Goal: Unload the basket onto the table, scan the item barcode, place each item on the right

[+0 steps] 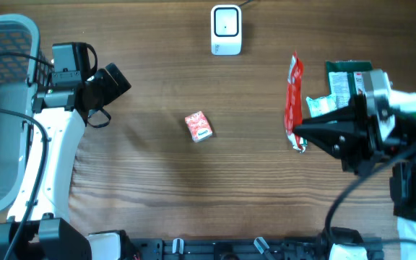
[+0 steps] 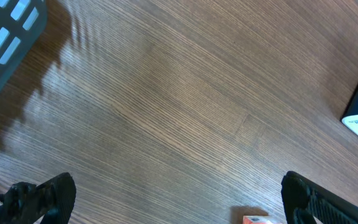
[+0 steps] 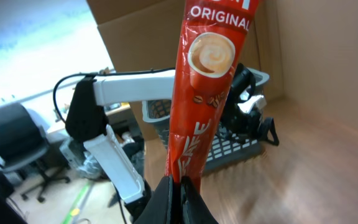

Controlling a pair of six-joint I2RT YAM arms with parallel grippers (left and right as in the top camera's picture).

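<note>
The right gripper (image 3: 178, 186) is clamped on the bottom end of the red coffee sachet (image 3: 201, 93), which hangs in the air over the table's right side, well apart from the scanner (image 1: 226, 30). To scan it well, carry the sachet left toward the scanner's window and roll the wrist so the barcode face, not visible here, meets it flat and steady. Its long axis runs from the pinched end nearly straight up, with "ORIGINAL" at the free tip. The left gripper (image 1: 110, 85) stands wide open and empty.
</note>
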